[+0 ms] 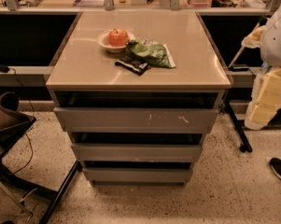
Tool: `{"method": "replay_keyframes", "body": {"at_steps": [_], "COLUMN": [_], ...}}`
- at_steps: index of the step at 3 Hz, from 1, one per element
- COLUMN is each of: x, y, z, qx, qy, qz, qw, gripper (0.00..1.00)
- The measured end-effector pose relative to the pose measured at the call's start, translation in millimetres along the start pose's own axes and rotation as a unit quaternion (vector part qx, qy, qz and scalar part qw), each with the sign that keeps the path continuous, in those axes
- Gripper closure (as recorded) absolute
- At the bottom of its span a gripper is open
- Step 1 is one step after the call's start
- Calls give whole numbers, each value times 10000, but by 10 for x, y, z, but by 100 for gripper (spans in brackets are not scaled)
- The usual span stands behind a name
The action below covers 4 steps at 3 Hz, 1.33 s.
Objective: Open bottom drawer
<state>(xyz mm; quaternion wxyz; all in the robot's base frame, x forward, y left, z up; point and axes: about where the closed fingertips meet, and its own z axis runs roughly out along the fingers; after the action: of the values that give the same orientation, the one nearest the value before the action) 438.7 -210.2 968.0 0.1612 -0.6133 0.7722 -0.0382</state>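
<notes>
A grey cabinet stands in the middle of the camera view with three handle-less drawer fronts stacked in steps. The bottom drawer (137,175) is the lowest and smallest-looking front, plain grey, just above the floor. The middle front (136,152) is plain. The top front (136,119) carries white scratch marks. My arm shows as white and cream parts at the right edge, and my gripper (267,107) hangs there, to the right of the cabinet at about top-drawer height, well apart from the bottom drawer.
On the cabinet top (186,55) sit a bowl with an apple (117,36), a green bag (150,53) and a dark wrapper (133,65). A chair (9,125) stands at the left. A black stand leg (235,127) and a shoe (280,168) are at the right.
</notes>
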Motion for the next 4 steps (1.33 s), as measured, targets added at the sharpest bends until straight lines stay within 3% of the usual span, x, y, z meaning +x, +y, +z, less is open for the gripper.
{"method": "replay_keyframes", "body": {"at_steps": [1, 2, 3, 4], "x": [-71, -202, -334, -366], "y": [232, 649, 1176, 1847], "z": [327, 1069, 2139, 3287], "qx": [-82, -436, -1060, -1801], "qy": [-298, -974, -1630, -1864], "qz": [-349, -786, -865, -725], "qw": [9989, 9912, 9771, 9631], "gripper": [0, 0, 0, 0]}}
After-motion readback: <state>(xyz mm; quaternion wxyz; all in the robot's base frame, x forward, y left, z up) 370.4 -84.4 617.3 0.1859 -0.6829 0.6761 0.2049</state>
